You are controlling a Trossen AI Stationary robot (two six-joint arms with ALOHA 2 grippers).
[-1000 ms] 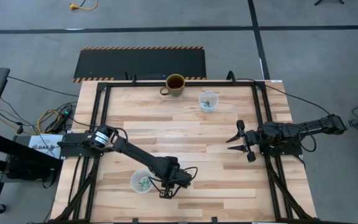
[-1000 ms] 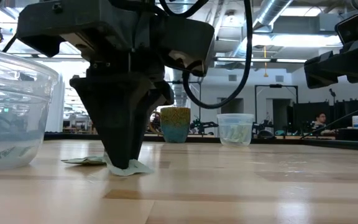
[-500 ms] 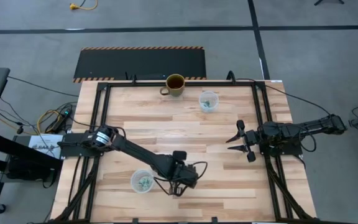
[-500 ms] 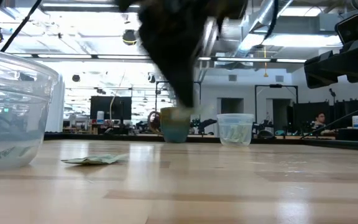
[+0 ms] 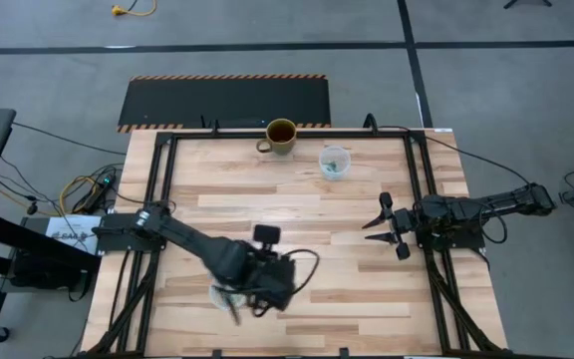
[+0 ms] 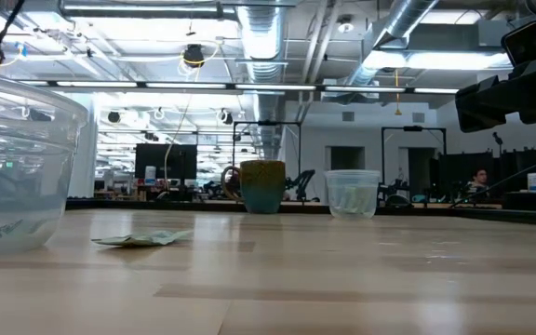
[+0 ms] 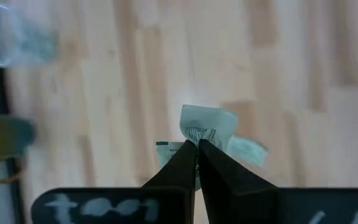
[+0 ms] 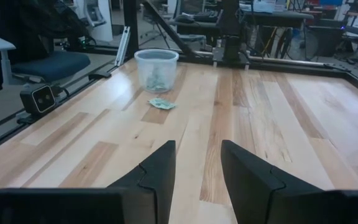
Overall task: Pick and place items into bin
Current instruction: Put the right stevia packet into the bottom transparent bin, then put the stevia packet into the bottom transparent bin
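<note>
The left gripper (image 7: 197, 149) pinches a mint wrapped piece (image 7: 207, 126) bearing unreadable dark print, above the table beside the clear bin (image 5: 226, 291) at the tabletop's (image 5: 297, 204) 7 o'clock. Another wrapped piece (image 6: 142, 239) lies nearby. At 3 o'clock, the right gripper (image 8: 197, 163) waits, fingers spread. A mug (image 5: 280, 137) and clear cup (image 5: 334, 162) stand at 12 o'clock.

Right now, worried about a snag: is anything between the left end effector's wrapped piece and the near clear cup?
Nothing visible does. The left end effector, shut on a mint-green wrapped piece, hangs close by the near clear cup. One loose piece lies flat on the table beside it, too low to block.
</note>
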